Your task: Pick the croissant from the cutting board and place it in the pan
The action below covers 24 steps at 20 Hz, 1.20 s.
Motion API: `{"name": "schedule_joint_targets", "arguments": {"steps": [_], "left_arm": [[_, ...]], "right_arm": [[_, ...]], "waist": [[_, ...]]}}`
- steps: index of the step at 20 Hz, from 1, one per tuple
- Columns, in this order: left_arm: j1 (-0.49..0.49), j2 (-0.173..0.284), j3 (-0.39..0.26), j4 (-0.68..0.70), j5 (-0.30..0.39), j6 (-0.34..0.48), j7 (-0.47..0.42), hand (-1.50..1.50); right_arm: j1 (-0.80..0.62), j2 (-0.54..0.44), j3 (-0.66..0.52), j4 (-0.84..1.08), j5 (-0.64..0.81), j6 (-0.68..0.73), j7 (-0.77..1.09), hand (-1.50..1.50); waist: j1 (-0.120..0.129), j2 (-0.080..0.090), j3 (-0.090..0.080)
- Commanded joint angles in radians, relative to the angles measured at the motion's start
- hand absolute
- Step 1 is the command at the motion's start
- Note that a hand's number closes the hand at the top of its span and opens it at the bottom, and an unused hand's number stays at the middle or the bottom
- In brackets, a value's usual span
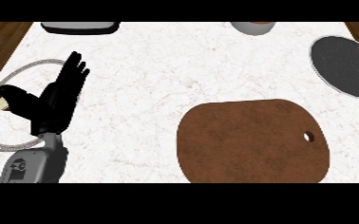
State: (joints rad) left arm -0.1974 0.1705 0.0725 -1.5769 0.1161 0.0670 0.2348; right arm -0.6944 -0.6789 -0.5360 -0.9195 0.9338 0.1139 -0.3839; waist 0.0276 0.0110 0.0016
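Note:
The brown cutting board (252, 142) lies at the lower middle-right of the white counter, and nothing shows on its top. The pan (340, 64), grey-rimmed with a dark inside, is cut off by the right edge. No croissant is visible anywhere. My left hand (60, 97) rests at the left, fingers straight and pointing up, holding nothing. It is far from both the board and the pan. My right hand does not show.
A dark flat object with a grey top (79, 27) sits at the back left edge. A grey round vessel (252, 27) stands at the back middle-right. A thin grey loop (28, 69) curves behind my left hand. Wooden strips border the counter's far corners.

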Motion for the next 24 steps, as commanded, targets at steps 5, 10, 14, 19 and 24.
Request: {"name": "schedule_joint_targets", "arguments": {"steps": [5,10,14,19,24], "left_arm": [[-0.036,-0.016,-0.024,0.005,-0.010,0.004,0.028,0.00],[-0.028,-0.001,-0.008,-0.008,0.014,-0.026,0.016,0.00],[-0.019,-0.008,-0.019,-0.029,0.001,-0.018,0.011,0.00],[-0.001,-0.013,-0.029,-0.021,-0.016,-0.017,-0.015,0.00],[-0.023,-0.012,-0.015,-0.011,-0.005,-0.014,-0.001,0.00]], "right_arm": [[-0.079,-0.062,-0.018,0.417,0.007,-0.165,-0.264,1.50],[-0.126,-0.047,0.004,0.556,0.052,-0.256,-0.285,1.50],[-0.138,-0.052,0.004,0.646,0.080,-0.269,-0.191,1.50],[-0.119,-0.115,-0.031,0.733,0.056,-0.173,-0.160,-1.50],[-0.137,-0.087,-0.057,0.757,0.021,-0.148,-0.220,-1.50]], "waist": [[0.024,0.013,0.003],[0.042,0.016,0.004],[0.061,0.021,0.004],[0.058,0.026,0.006],[0.043,0.019,0.006]]}}
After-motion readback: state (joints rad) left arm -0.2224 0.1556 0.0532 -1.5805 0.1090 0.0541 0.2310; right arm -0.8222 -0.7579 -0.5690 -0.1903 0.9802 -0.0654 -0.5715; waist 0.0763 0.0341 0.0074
